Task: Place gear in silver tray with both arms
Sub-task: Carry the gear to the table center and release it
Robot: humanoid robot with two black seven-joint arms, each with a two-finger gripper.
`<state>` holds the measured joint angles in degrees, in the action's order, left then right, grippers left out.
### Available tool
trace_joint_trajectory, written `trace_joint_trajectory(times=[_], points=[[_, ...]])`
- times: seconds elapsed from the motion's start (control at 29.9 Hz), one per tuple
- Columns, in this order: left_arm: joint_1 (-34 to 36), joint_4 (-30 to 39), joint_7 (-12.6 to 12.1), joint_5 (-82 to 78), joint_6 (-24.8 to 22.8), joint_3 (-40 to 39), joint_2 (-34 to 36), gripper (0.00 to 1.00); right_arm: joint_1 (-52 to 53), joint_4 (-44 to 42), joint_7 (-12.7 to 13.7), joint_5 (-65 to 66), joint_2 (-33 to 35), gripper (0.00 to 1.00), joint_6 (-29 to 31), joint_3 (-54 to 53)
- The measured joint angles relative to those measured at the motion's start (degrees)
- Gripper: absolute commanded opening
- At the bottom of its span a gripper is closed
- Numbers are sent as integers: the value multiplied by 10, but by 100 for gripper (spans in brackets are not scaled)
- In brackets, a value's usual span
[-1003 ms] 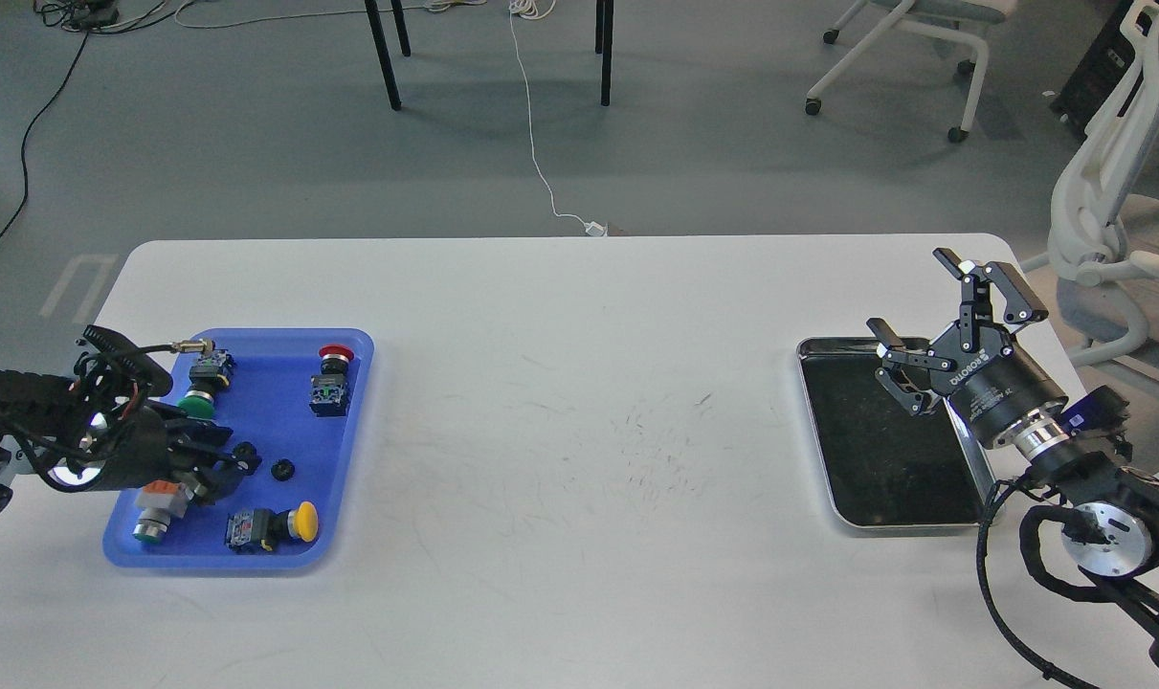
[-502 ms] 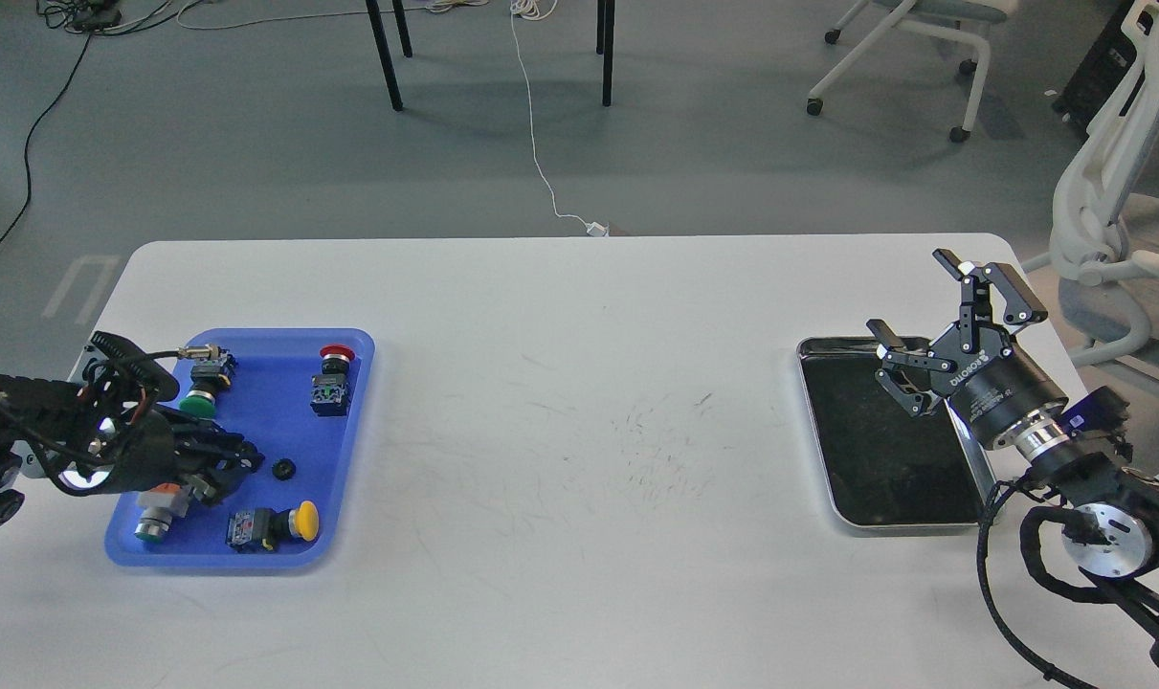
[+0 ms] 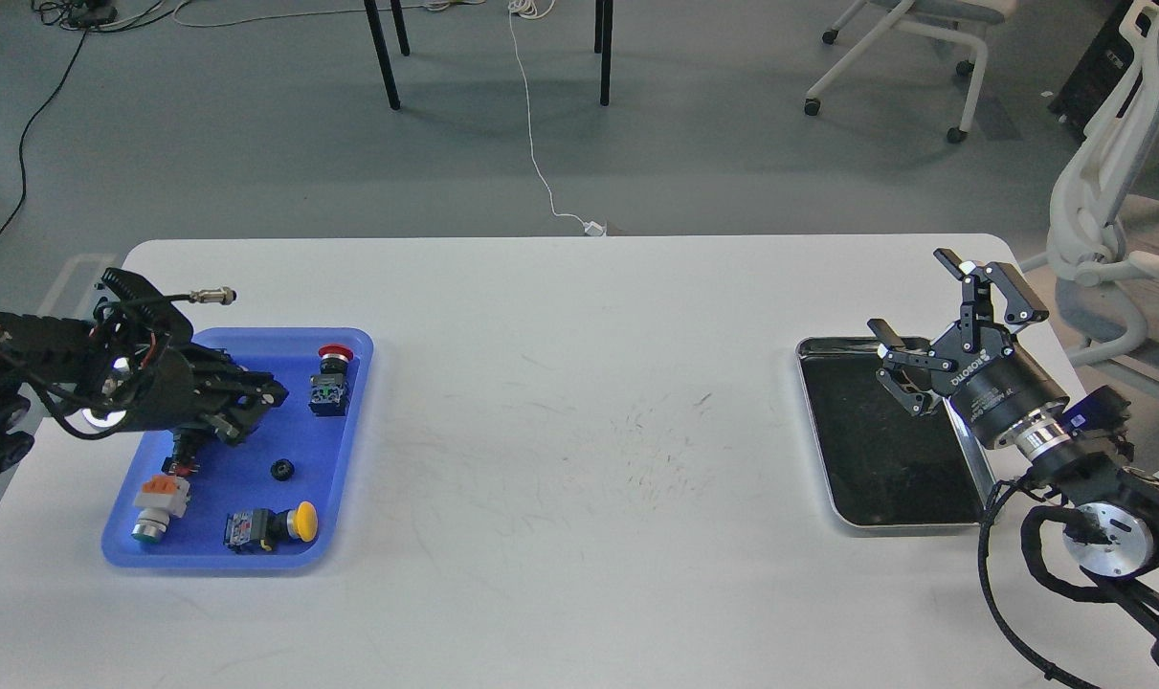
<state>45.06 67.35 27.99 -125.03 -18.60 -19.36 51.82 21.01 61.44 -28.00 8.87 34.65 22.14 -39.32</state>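
Observation:
The silver tray point(image 3: 817, 433) lies at the table's right, its dark floor bare. My right gripper point(image 3: 909, 292) hovers over the tray's far right corner, open and empty. My left gripper point(image 3: 271, 393) is raised over the blue tray point(image 3: 347, 450) at the table's left. Its fingers look closed, seemingly on a small black gear that I can barely make out between the dark tips. Another small black gear point(image 3: 282, 469) lies on the blue tray's floor, below and right of the left gripper.
The blue tray also holds a red push button point(image 3: 332, 379), a yellow one point(image 3: 273, 525) and an orange-and-green one point(image 3: 155, 507). A metal cable plug point(image 3: 211, 296) sticks out above my left wrist. Office chairs stand beyond the table's right edge.
My left gripper rose from the blue tray's floor and moved toward the far side. The black piece beside its fingers no longer lies on the tray. The right arm stayed still.

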Motion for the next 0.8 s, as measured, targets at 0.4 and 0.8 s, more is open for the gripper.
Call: trace_joint_trajectory(times=[0.4, 0.8], points=[[147, 122, 0, 0, -93, 22, -140, 13, 147, 42, 0, 0, 56, 99, -14, 80], [205, -93, 0, 0, -94, 146, -451, 14, 348, 39, 0, -38, 65, 99, -55, 237]])
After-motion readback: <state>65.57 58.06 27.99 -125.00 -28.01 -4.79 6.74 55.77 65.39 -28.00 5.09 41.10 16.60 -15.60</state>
